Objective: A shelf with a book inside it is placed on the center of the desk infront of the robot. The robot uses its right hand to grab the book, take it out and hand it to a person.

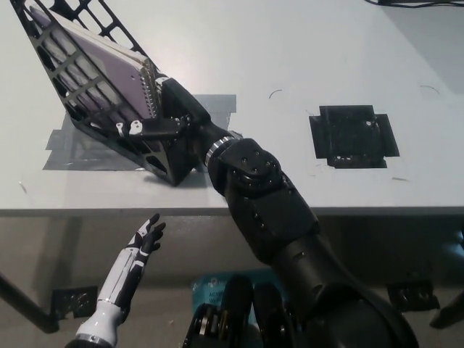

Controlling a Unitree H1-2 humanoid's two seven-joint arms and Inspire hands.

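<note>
Your right robot hand (161, 116) is closed on the book's (109, 61) spiral edge, upper left of frame; the book sits inside the shelf (80, 109). Pulling out and handover remain. Left robot hand (138, 250) hangs spread, lower left.

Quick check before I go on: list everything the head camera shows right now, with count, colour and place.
Shelf: one, black lattice, tilted, far left of the desk.
Book: one, spiral-bound, pale lilac cover, inside the shelf.
Tape strips: grey, on the desk under the shelf.
Taped square: one, black, right part of the desk.
Desk: one, white-grey.
Right hand: black, at the book's spiral edge in the shelf mouth; grip unclear.
Left hand: white, open, below the desk edge, lower left.
</note>
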